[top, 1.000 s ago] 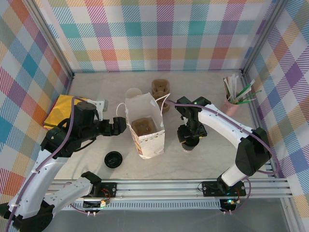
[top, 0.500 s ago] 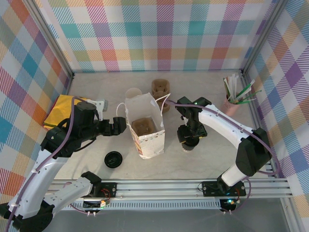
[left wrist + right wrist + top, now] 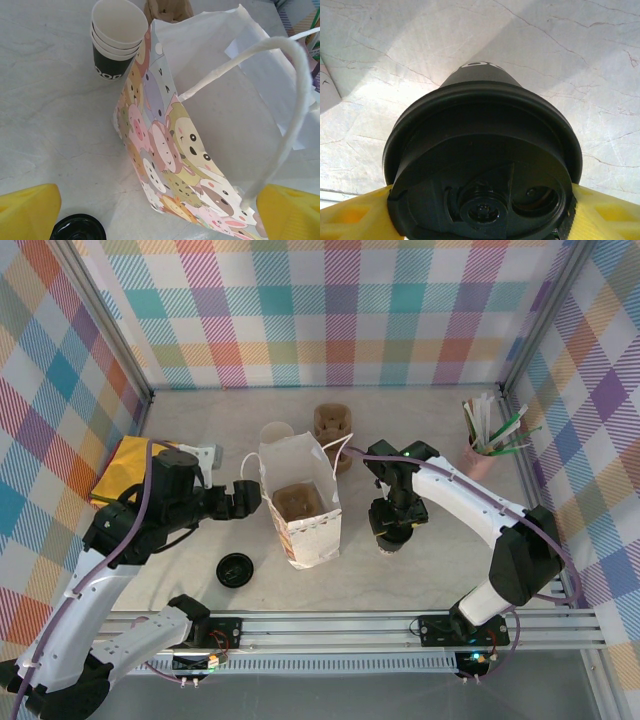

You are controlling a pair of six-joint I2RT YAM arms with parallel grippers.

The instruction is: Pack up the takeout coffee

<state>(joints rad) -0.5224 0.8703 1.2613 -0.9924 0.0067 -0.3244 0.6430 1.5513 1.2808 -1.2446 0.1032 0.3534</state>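
Centrally, the bag (image 3: pixel 300 505) stands open-mouthed on the table (image 3: pixel 440 570); at its 9 o'clock the left gripper (image 3: pixel 246 498) hangs with jaws spread wide, empty; at the bag's 3 o'clock, apart from it, the right gripper (image 3: pixel 393 523) straddles the coffee (image 3: pixel 482 150), fingers (image 3: pixel 350 215) flanking the lid, though whether they pinch is unclear; the cup is likely light, thin-walled, crushable and slick-lidded; best gripped gently just below the lid's rim.

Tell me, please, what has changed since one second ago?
Hardly anything: the left gripper, open beside the bag, stayed put. The right gripper stays over the coffee, fingers against its lid. Bag and loose lid did not move.
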